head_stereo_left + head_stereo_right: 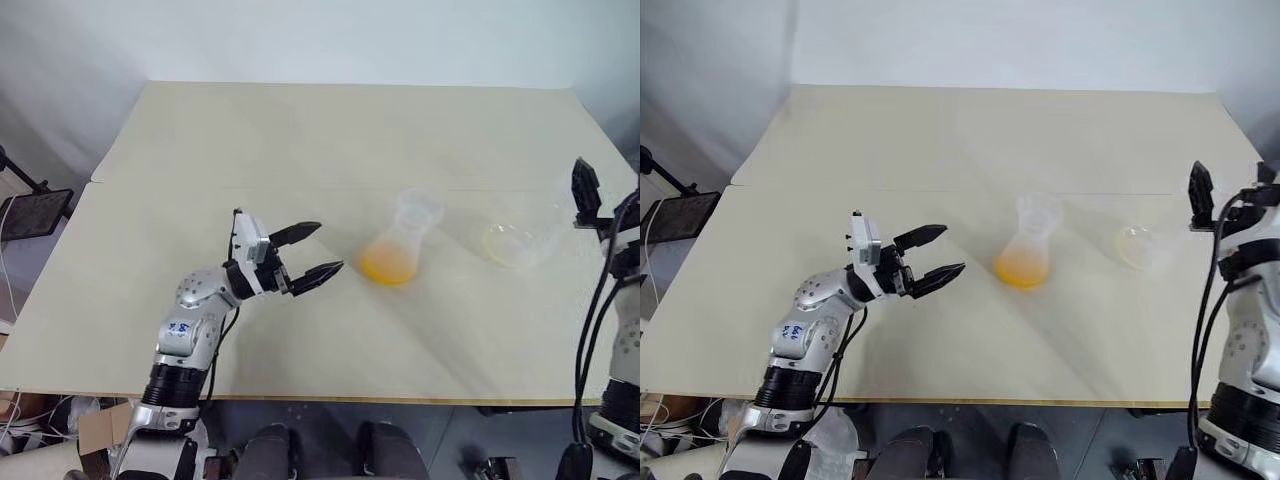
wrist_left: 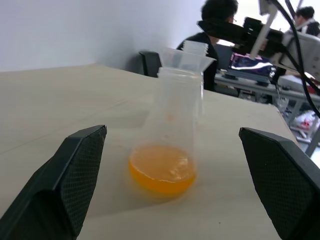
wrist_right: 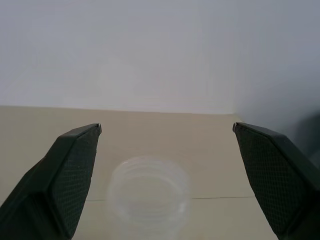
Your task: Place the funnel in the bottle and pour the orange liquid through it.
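The bottle [image 1: 402, 240] stands near the table's middle, with the clear funnel [image 1: 418, 207] seated in its neck. Orange liquid [image 1: 388, 266] fills its base, and in the left wrist view that liquid [image 2: 162, 172] is a round orange pool under the funnel [image 2: 185, 57]. My left gripper [image 1: 330, 248] is open just left of the bottle, higher than its base and apart from it. My right gripper [image 1: 1232, 185] is open at the table's right edge, above and nearer me than a larger clear flask [image 1: 515, 240]. The flask holds only a yellowish trace, and its rim [image 3: 148, 192] lies between the fingers but below them.
The pale table [image 1: 300, 140] stretches far back and to the left of the bottle. A seam runs across it behind the two vessels. Beyond the table's right side, the left wrist view has a seated person [image 2: 215, 20] and desks with equipment.
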Robot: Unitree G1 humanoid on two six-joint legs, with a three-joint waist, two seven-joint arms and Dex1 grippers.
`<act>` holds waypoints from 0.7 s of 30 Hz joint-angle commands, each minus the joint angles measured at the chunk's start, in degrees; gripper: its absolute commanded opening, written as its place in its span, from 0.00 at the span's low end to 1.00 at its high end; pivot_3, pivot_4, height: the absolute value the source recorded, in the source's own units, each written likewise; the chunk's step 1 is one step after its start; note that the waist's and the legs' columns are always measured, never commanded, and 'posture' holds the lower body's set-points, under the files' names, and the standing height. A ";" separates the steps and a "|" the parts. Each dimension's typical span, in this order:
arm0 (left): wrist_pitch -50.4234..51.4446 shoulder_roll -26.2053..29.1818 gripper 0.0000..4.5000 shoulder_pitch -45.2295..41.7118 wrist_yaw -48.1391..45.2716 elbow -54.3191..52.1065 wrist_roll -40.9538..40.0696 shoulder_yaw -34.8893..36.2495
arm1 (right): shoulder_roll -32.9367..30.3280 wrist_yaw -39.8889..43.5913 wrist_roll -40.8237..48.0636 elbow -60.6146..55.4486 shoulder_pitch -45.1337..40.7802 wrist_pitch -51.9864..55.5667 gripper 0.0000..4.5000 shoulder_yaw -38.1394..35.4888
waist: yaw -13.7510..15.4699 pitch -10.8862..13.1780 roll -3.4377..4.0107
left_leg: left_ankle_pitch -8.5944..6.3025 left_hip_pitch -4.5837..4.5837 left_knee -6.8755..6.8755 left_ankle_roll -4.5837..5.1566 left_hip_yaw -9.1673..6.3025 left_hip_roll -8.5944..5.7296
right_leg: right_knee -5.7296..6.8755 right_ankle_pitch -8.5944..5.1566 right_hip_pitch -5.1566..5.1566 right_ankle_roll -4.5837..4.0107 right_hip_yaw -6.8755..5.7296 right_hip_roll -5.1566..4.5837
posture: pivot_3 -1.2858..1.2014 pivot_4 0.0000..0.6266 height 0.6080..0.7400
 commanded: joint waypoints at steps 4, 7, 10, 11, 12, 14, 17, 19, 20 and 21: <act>-3.40 4.97 1.00 -0.57 -4.36 1.56 0.86 1.58 | -5.99 10.82 9.53 -11.71 5.67 -0.19 0.99 -4.01 | -0.02 0.00 0.00 | 0.00 0.00 -0.05 0.00 0.00 0.00 | -0.04 0.00 -0.01 0.00 -0.01 0.01 | 0.52 0.24 1.00; -2.91 7.92 1.00 -0.43 -6.71 0.72 0.66 1.48 | -10.16 15.61 12.87 -15.20 8.72 3.11 0.99 -3.27 | -0.03 0.00 0.00 | 0.00 0.00 -0.05 0.00 0.00 0.01 | -0.06 0.00 0.01 0.00 0.00 0.01 | 0.52 0.24 1.00; -1.01 11.64 1.00 0.67 -8.61 -0.18 0.11 1.97 | -13.13 22.39 17.15 -19.97 15.14 6.61 0.99 -2.21 | 0.00 0.01 -0.01 | 0.00 0.01 -0.05 0.00 -0.02 0.03 | -0.05 0.00 0.01 0.00 -0.02 0.02 | 0.52 0.24 1.00; -0.42 12.86 1.00 1.20 -9.66 -0.35 -0.30 2.09 | -13.48 24.84 17.44 -21.04 18.21 6.87 0.99 -1.91 | 0.04 0.01 -0.03 | -0.01 0.01 -0.06 0.00 -0.03 0.03 | -0.07 0.00 0.02 0.00 -0.02 0.01 | 0.52 0.24 1.00; -0.03 13.65 1.00 1.53 -10.36 -0.47 -0.62 2.14 | -13.68 26.35 17.51 -21.61 20.22 6.88 0.99 -1.78 | 0.20 0.03 -0.05 | -0.01 0.02 -0.06 0.01 -0.06 0.04 | -0.09 0.00 0.06 0.00 -0.03 0.01 | 0.52 0.24 1.00; -1.60 15.75 1.00 2.64 -12.43 0.16 -0.12 2.59 | -11.53 33.49 16.42 -22.99 27.35 2.47 0.99 -0.26 | 0.50 0.04 -0.07 | -0.03 0.01 -0.06 0.03 -0.07 0.01 | -0.13 0.00 0.09 0.00 -0.04 0.00 | 0.52 0.24 1.00; -4.25 17.28 1.00 3.73 -13.00 0.65 0.94 3.52 | -9.56 42.43 13.03 -22.53 33.43 -5.72 0.99 3.04 | 1.10 0.05 -0.08 | -0.05 0.02 -0.06 0.07 -0.04 -0.01 | -0.18 0.00 0.10 0.00 -0.03 -0.01 | 0.52 0.24 1.00; -4.75 17.72 1.00 4.13 -11.58 0.38 2.08 3.65 | -9.44 47.15 9.12 -20.35 34.73 -12.48 0.99 5.23 | 1.13 0.05 -0.08 | -0.05 0.02 -0.05 0.08 0.06 -0.02 | -0.27 0.00 0.11 0.00 0.04 -0.02 | 0.52 0.24 1.00; -5.69 17.76 1.00 4.60 -10.96 -0.11 2.69 3.86 | -10.01 49.29 8.30 -18.90 35.26 -13.97 0.99 5.94 | 1.13 0.05 -0.08 | -0.05 0.02 -0.03 0.08 0.06 -0.01 | -0.36 0.00 0.15 0.01 0.03 -0.01 | 0.52 0.24 1.00; -6.31 17.85 1.00 5.19 -10.41 -0.70 3.04 4.17 | -10.44 50.30 8.19 -17.61 35.41 -14.30 0.99 6.21 | 1.12 0.05 -0.08 | -0.05 0.08 -0.04 0.08 0.05 0.01 | -0.47 0.00 0.26 0.01 0.00 0.01 | 0.52 0.24 1.00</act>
